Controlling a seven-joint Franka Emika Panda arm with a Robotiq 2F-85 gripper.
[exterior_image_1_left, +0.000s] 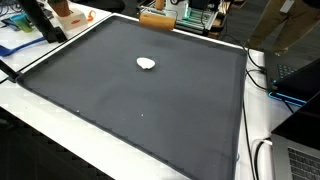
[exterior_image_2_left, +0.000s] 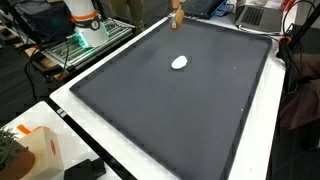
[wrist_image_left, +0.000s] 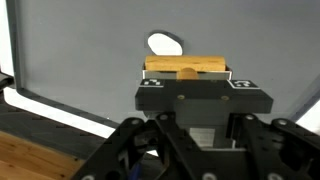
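The pincer (wrist_image_left: 187, 73) is clamped on a wooden roller (wrist_image_left: 186, 66) by its handle, seemingly to keep it level, near the white lump (wrist_image_left: 165, 44).

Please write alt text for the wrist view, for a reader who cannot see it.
The black gripper holds a light wooden roller between its jaws, with a dark grey mat behind it. A small white oval object lies on the mat just beyond the roller; a white table edge and a brown wooden board show at lower left.
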